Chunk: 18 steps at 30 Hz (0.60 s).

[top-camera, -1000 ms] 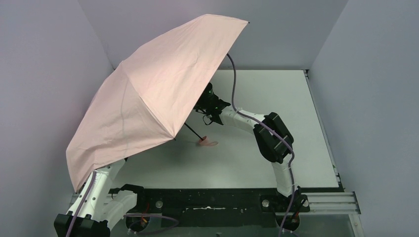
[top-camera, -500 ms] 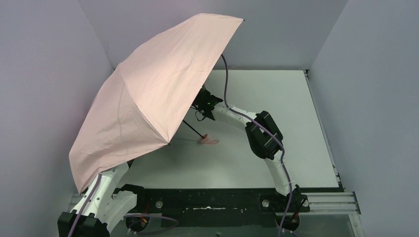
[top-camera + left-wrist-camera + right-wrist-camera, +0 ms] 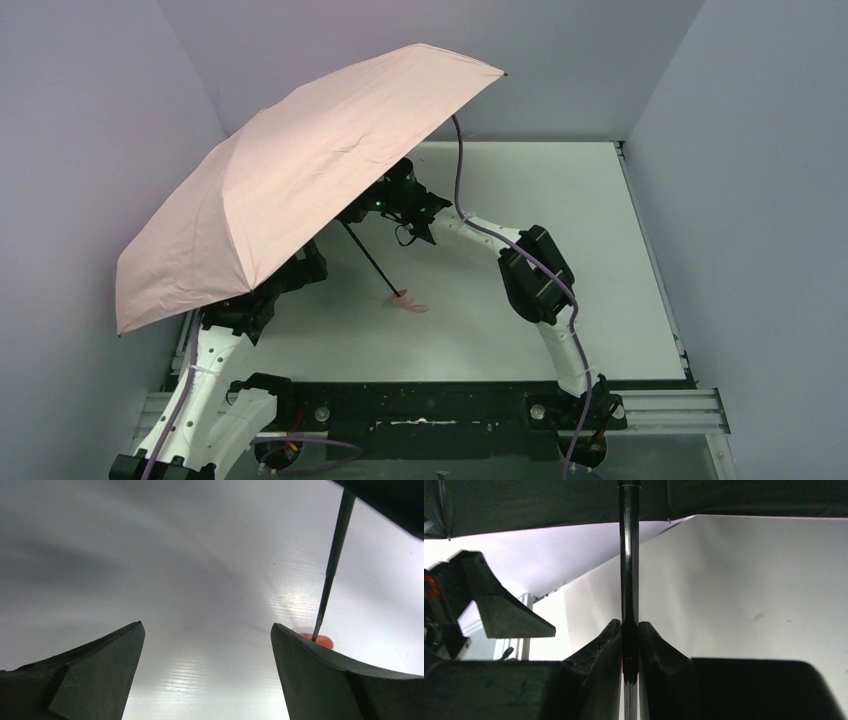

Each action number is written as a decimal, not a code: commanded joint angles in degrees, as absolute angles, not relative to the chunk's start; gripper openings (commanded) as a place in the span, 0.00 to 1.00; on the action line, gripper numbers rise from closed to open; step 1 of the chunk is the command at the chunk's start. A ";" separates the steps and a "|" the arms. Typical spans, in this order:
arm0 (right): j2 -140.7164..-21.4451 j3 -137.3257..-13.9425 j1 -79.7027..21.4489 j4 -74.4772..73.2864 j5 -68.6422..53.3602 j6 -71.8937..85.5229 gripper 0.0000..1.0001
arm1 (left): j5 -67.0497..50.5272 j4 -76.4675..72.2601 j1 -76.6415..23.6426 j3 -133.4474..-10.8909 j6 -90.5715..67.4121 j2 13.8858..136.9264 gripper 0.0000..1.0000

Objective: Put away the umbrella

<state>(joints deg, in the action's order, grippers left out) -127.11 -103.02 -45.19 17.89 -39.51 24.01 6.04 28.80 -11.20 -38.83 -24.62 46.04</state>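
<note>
Grey walls (image 3: 90, 120) on three sides and a white table (image 3: 600, 250), nothing else around but the two arms. The umbrella (image 3: 290, 190) is fully open and tilted. I'll use its black shaft (image 3: 629, 555) as the reference for everything.

- At the top of the shaft, the pink canopy leans over toward the left arm's side and hides part of that arm.
- At the bottom of the shaft, the pink handle (image 3: 404, 297) touches the table, with the strap (image 3: 420, 306) lying flat just beside it.
- High on the shaft, just under the canopy, the right gripper (image 3: 630, 640) is pinched tight on it, with both fingers pressed against the black tube.
- On the left-arm side of the shaft, the left gripper (image 3: 207, 626) sits well above the table with its fingers spread wide and nothing between them. It's near the shaft but not around it.

My guess on handling is that the whole thing is light but awkward. The fabric is floppy and will catch air like a sail, and the ribs look thin enough to bend if squeezed. The shaft is stiff, but it's skinny and smooth, so it could spin or slide in a pinch grip. I'd hold the shaft or the handle and never the cloth. The sliding collar that folds it should be up under the canopy, but I can't see it from here.
</note>
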 commanded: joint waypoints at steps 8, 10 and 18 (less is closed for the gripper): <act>-104.00 -84.47 -44.83 34.19 -15.36 29.11 0.00 | 6.20 23.96 -10.12 -45.37 -24.72 40.93 0.97; -100.61 -80.43 -44.78 37.16 -10.30 30.55 0.00 | 4.12 20.67 -10.10 -45.20 -24.26 40.38 0.97; -92.58 -72.40 -44.91 41.19 5.92 36.12 0.00 | -16.40 11.56 -11.82 -48.18 -26.25 45.80 0.95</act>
